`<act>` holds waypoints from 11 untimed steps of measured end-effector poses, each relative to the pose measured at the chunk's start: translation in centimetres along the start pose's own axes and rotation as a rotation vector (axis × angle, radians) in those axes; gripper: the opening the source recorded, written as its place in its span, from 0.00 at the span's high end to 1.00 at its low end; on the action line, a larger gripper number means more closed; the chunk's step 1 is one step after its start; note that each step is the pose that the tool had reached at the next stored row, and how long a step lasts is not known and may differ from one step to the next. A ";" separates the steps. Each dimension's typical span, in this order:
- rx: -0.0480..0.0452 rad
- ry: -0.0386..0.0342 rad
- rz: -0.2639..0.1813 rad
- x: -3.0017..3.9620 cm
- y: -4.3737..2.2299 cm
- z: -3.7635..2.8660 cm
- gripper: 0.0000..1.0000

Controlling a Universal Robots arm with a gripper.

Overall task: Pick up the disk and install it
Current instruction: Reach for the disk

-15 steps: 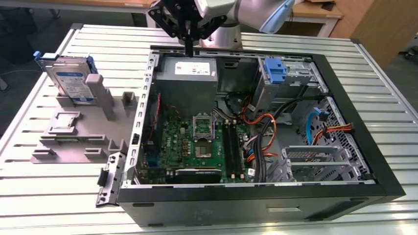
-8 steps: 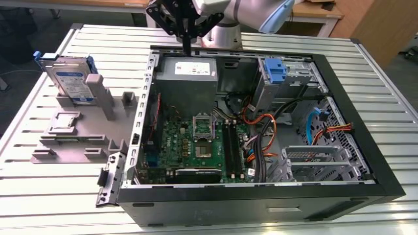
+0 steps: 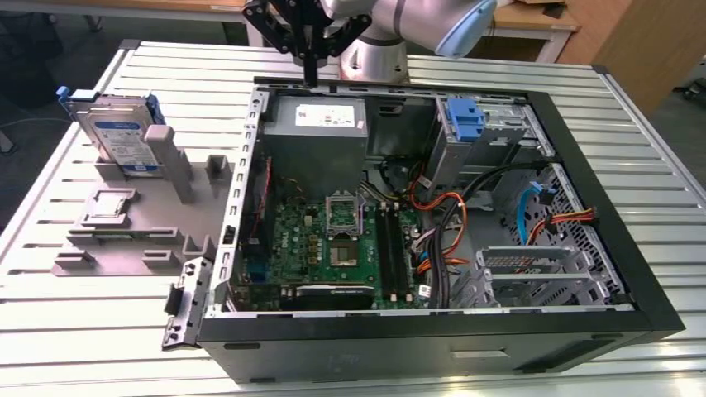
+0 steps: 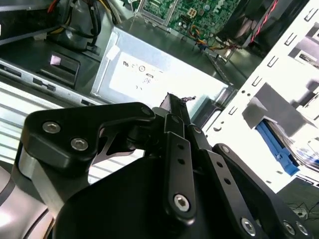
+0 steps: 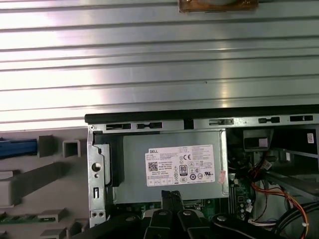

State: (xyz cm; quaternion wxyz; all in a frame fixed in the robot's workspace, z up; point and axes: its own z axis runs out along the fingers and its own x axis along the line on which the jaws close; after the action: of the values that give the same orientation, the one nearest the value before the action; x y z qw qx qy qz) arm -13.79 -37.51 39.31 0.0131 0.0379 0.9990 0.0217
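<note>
**A:** Where does the pick stand?

**B:** Not begun, I'd say. The ribbed metal table carries the open computer case and, at nine o'clock of it in the exterior view, a grey fixture. The disk stands on edge in that fixture, at ten o'clock. The gripper hangs at twelve o'clock over the case's rear wall, above the power supply box and well apart from the disk.

**A:** Jaws?

**B:** Pressed together on nothing; the fingertips meet in both wrist views.

**A:** How to do it well?

**B:** Spread them before going down, come in square, and lift straight up, since the fixture's blocky posts flank the disk.

**A:** Surfaces?

**B:** The fixture is matt moulded plastic. The disk is flat, smooth metal with a glossy label, so it probably slips. I'd pinch its rigid faces, not the blue rails, which likely flex.
</note>
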 end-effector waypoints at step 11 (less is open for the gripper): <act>0.0001 0.0000 0.000 1.75 -0.02 -0.03 0.90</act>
State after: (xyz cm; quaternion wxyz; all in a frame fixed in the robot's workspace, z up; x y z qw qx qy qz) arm -15.53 -37.40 39.30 0.0131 0.0379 0.9990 0.0217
